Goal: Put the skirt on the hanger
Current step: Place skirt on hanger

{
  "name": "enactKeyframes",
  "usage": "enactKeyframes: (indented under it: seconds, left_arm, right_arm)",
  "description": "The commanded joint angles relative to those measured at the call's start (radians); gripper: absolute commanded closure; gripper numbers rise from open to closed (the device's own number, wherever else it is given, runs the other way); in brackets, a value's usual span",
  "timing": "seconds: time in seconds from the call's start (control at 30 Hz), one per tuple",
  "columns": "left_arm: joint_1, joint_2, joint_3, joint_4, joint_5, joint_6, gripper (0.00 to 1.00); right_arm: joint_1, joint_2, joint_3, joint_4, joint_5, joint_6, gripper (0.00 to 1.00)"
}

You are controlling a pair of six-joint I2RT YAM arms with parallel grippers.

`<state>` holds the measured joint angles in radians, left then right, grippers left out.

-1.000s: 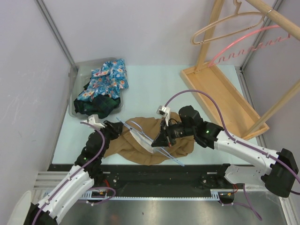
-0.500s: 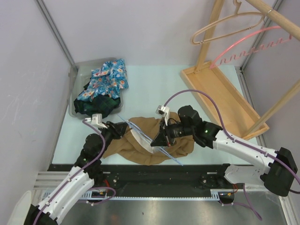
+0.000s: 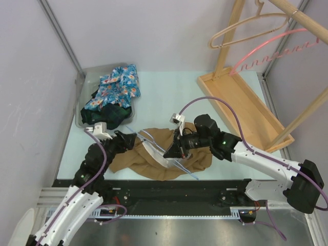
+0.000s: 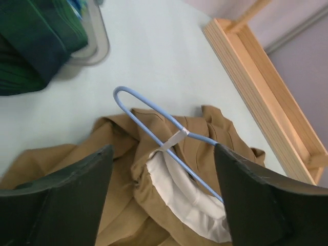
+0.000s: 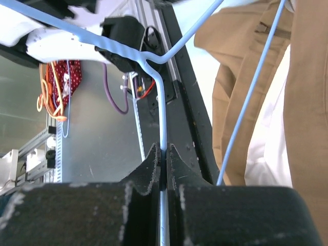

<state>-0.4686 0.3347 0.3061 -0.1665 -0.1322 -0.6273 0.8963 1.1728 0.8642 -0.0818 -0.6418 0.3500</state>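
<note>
Pale green table (image 3: pixel 169 97), enclosed by plain grey walls, with both arms working at its near edge.

**Item.** The brown skirt (image 3: pixel 197 160) lies crumpled on the table close to the near edge, between the two arms. Its waist is turned open and the white lining (image 4: pixel 184 205) shows. The blue wire hanger (image 4: pixel 174 138) lies across the skirt with one rounded end pointing towards the left arm. It appears to pass through the waist opening, though this cannot be confirmed.

**Change noted.** Over the last second the left gripper (image 3: pixel 128 139) has spread its fingers wide and drawn slightly back. It now holds nothing. A second ago it was narrower and right at the skirt's left edge. Judgement: the cloth on that side has been let go, so the skirt is not yet secured on the hanger and a fresh grasp looks necessary.

**Grippers.** The right gripper (image 5: pixel 163 151) is pinched fully closed on the hanger wire above the skirt's middle. The left gripper hovers just beside the skirt's left edge, the waist and the hanger's rounded end lying straight ahead between its fingers.

**Surroundings.** A bin (image 3: pixel 82 102) of other clothes stands at far left. A wooden rack (image 3: pixel 241 102) carrying spare hangers stands at far right, well apart from the skirt.
</note>
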Motion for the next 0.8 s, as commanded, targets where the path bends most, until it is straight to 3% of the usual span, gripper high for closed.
enactKeyframes:
  seconds: [0.0, 0.13, 0.27, 0.3, 0.37, 0.4, 0.53, 0.67, 0.77]
  left_arm:
    - [0.004, -0.023, 0.177, -0.264, -0.152, -0.021, 0.09]
    - [0.005, 0.021, 0.283, -0.289, -0.075, 0.081, 0.05]
    - [0.004, 0.107, 0.390, -0.286, 0.138, 0.240, 0.05]
    - [0.005, 0.128, 0.425, -0.289, 0.278, 0.274, 0.05]
    - [0.004, 0.171, 0.450, -0.281, 0.417, 0.349, 0.09]
    - [0.004, 0.176, 0.464, -0.275, 0.496, 0.369, 0.09]
    - [0.005, 0.170, 0.495, -0.251, 0.589, 0.458, 0.09]
    - [0.004, 0.228, 0.522, -0.284, 0.702, 0.512, 0.09]
    - [0.004, 0.253, 0.481, -0.214, 0.830, 0.491, 0.09]
  right_arm:
    - [-0.033, 0.004, 0.007, 0.119, -0.048, 0.015, 1.00]
    - [-0.094, 0.025, 0.009, 0.198, -0.174, 0.059, 1.00]
    - [-0.178, 0.073, 0.010, 0.289, -0.373, 0.145, 1.00]
    - [-0.194, 0.094, 0.015, 0.284, -0.447, 0.152, 1.00]
    - [-0.192, 0.114, 0.051, 0.203, -0.508, 0.110, 1.00]
    - [-0.188, 0.120, 0.065, 0.168, -0.521, 0.060, 1.00]
    - [-0.181, 0.143, 0.114, -0.004, -0.549, -0.031, 1.00]
    - [-0.178, 0.146, 0.125, -0.001, -0.584, -0.019, 1.00]
    - [-0.169, 0.159, 0.130, 0.054, -0.625, 0.033, 1.00]
